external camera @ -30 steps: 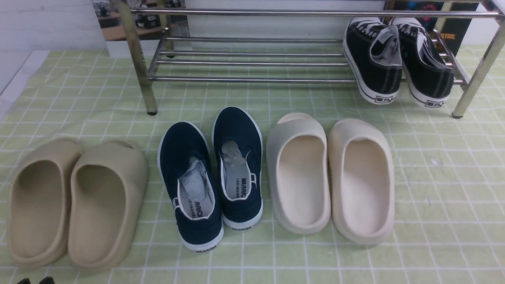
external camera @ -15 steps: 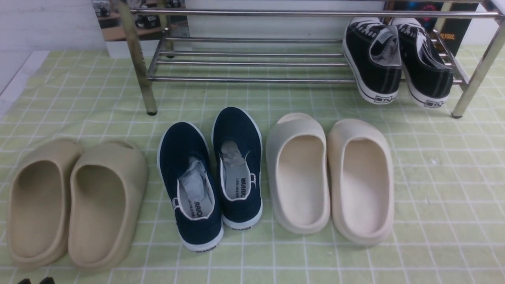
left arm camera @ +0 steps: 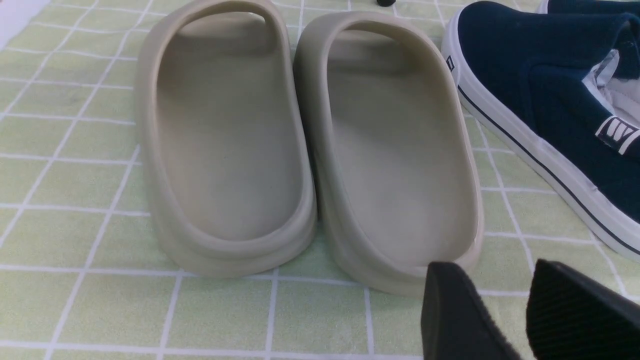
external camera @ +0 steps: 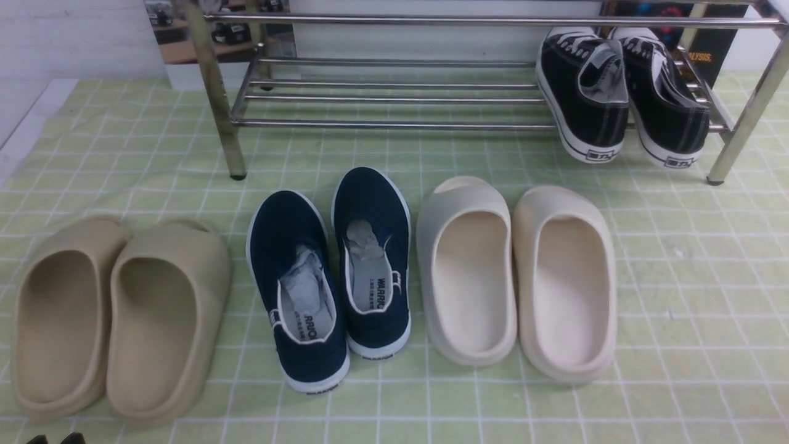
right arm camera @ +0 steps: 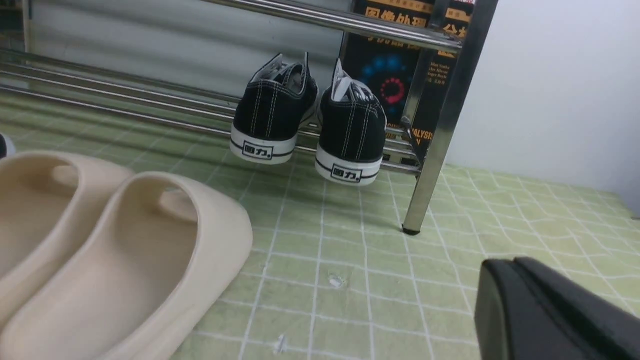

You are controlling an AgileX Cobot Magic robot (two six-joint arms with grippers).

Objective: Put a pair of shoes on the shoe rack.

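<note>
Sneakers on the rack's right end, both hands low and back

The sneakers (external camera: 619, 92) sit side by side on the lower bars of the rack (external camera: 394, 123) at its right end, toes in, heels overhanging the front bar toward the robot, long axes running front to back. By this the task looks done. The right hand (right arm camera: 550, 310) is the nearer one, low over the table (external camera: 709, 296) and well short of the heels; its fingers look pressed together, holding nothing. The left hand (left arm camera: 530, 315) is slightly parted and empty, by the tan slides (left arm camera: 310, 145), far from the rack.
</note>
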